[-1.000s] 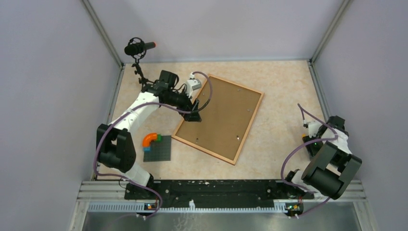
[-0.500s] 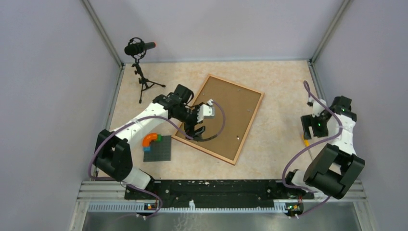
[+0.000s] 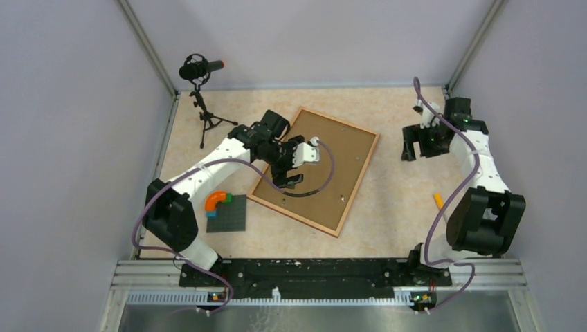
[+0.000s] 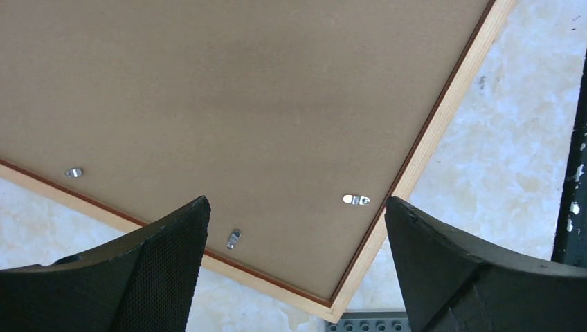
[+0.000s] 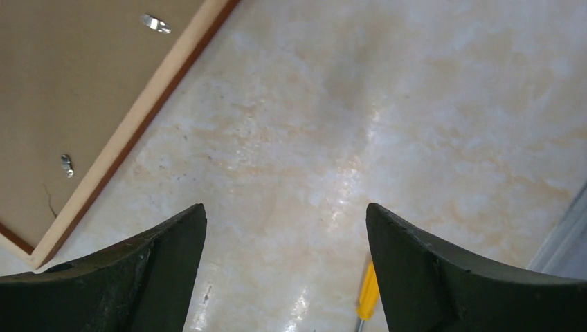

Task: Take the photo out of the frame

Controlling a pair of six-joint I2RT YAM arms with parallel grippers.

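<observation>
Your right arm has swung from the near right corner of the table up to its far right side. Your left gripper has barely moved and still hangs just inside the left edge of the frame. The frame itself lies where it did a second ago.

Nearest you, the black base rail runs along the table's front edge. Just beyond it on your left sits a grey studded baseplate with an orange curved piece at its far left corner. On your right, a small yellow stick lies alone on the bare top.

The frame lies flat and face down in the middle of the table, skewed, with its left corner just beside the baseplate. Its brown fibreboard back is up, with small metal clips set near the wooden border. You cannot see the photo from any view, since the back covers it.

Your left gripper hovers over the near left part of that back, fingers spread wide with nothing between them. Farther off, your right gripper hangs over bare table near the frame's far right corner but apart from it, fingers also parted and empty.

At the far left corner stands a microphone on a small tripod.
</observation>
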